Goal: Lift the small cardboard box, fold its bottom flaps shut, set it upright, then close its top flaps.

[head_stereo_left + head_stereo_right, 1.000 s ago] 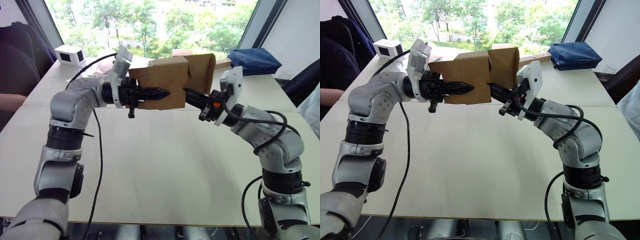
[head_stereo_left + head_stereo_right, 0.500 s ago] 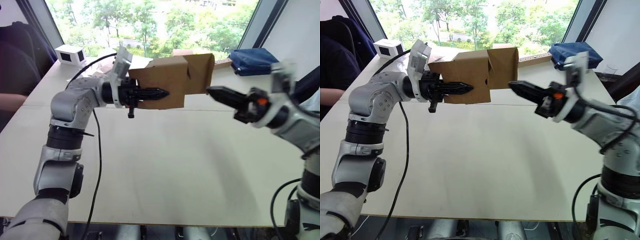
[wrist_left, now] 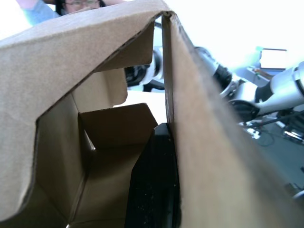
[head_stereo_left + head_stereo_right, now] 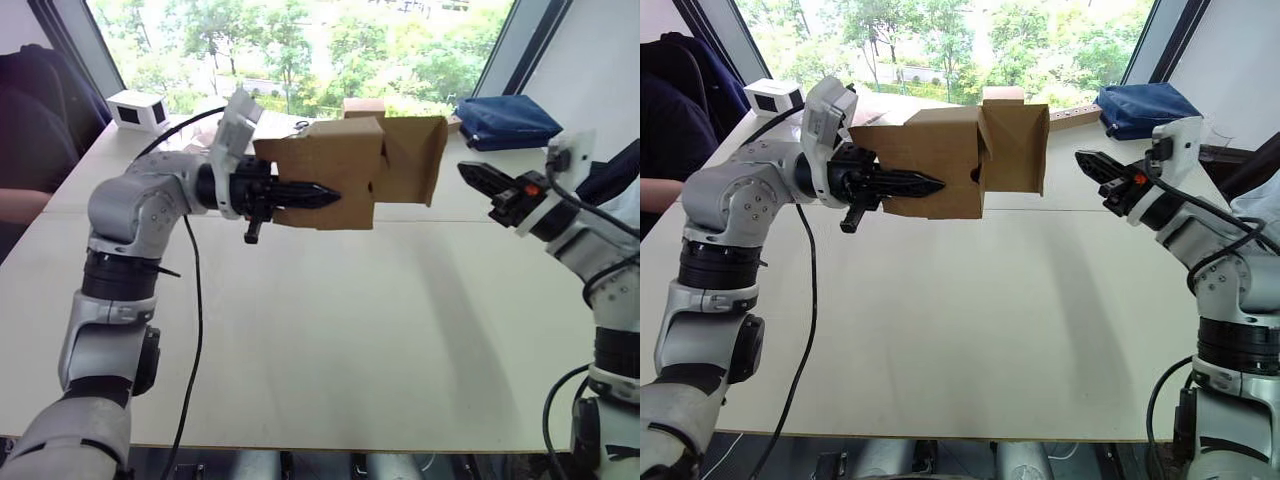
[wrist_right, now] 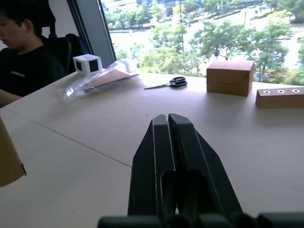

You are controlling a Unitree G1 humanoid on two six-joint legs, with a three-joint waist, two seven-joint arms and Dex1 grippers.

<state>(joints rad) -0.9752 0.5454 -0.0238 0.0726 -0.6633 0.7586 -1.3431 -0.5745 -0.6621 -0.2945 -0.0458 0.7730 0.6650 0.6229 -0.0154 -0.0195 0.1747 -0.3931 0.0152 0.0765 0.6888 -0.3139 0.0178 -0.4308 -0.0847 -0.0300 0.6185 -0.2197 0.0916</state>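
Note:
The small cardboard box (image 4: 325, 172) hangs in the air above the table, lying on its side. My left gripper (image 4: 326, 194) is shut on its near side wall, with one black finger (image 3: 154, 190) inside the box. At the end facing my right arm, one flap (image 4: 415, 160) stands open and sticks outward. Inner flaps (image 3: 116, 123) at that end are folded partly inward. I cannot tell whether these are the bottom flaps or the top flaps. My right gripper (image 4: 470, 173) is shut and empty, off to the right of the open flap with a gap between them.
On the far side of the table lie a brown cube box (image 5: 229, 77), scissors (image 5: 173, 82), a wooden block with holes (image 5: 280, 96), a plastic bag (image 5: 104, 78) and a white box with a dark window (image 4: 140, 108). A blue bag (image 4: 505, 120) lies far right. A person (image 5: 28, 52) sits far left.
My right gripper has pulled out from the box's flap end and moved back to the right. The end flap now stands further out. The left gripper still holds the box.

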